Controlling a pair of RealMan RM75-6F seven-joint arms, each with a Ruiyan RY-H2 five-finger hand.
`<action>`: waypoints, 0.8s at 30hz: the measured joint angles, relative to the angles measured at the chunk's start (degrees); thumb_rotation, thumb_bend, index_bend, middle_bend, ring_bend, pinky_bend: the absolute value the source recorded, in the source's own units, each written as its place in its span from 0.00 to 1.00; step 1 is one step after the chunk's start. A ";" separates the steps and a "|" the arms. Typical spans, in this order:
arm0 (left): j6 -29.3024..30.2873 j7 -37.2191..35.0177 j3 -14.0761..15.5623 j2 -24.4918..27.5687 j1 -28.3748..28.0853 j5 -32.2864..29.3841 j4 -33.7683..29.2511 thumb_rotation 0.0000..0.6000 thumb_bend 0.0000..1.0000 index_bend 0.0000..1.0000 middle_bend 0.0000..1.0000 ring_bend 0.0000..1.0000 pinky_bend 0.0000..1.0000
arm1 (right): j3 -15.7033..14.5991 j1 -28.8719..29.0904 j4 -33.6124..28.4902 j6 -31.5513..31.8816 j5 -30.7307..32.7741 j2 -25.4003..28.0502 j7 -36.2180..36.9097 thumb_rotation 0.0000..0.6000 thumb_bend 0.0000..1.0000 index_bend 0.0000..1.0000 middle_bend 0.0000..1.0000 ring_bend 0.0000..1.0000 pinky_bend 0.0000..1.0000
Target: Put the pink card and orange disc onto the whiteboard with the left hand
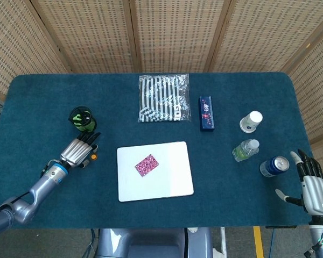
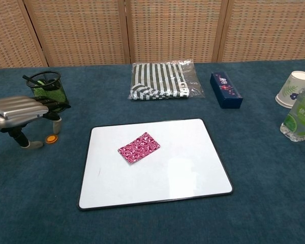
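The pink card [image 1: 146,165] [image 2: 138,147] lies on the whiteboard [image 1: 172,177] [image 2: 183,162] at the middle front of the table. Left of the board, the small orange disc [image 1: 93,157] [image 2: 51,138] lies flat on the blue cloth. My left hand [image 1: 78,152] [image 2: 20,112] is low, just left of the disc, fingers apart and pointing down. One fingertip [image 2: 56,125] stands just behind the disc and the thumb [image 2: 33,145] rests on the cloth to its left. It holds nothing. My right hand [image 1: 312,185] sits open at the table's right front edge.
A green mesh holder [image 1: 82,118] [image 2: 48,86] stands just behind my left hand. A striped cloth pack [image 1: 163,98] [image 2: 160,80] and a blue box [image 1: 206,113] [image 2: 225,89] lie at the back. A paper cup [image 1: 251,121], water bottle [image 1: 245,150] and can [image 1: 273,166] stand at the right.
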 measured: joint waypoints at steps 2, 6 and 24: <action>0.21 -0.27 -0.04 -0.29 -0.05 0.26 0.20 1.00 0.33 0.40 0.00 0.00 0.00 | -0.02 -0.01 -0.02 -0.03 0.02 0.03 0.06 1.00 0.00 0.00 0.00 0.00 0.00; -0.05 -0.30 -0.02 -0.78 -0.29 0.57 0.46 1.00 0.33 0.40 0.00 0.00 0.00 | 0.00 -0.01 -0.07 -0.10 0.08 0.08 0.27 1.00 0.00 0.00 0.00 0.00 0.00; 0.68 0.53 -0.49 -1.52 -0.09 0.64 0.96 1.00 0.33 0.56 0.00 0.00 0.00 | 0.05 0.02 -0.13 -0.22 0.11 0.17 0.77 1.00 0.00 0.00 0.00 0.00 0.00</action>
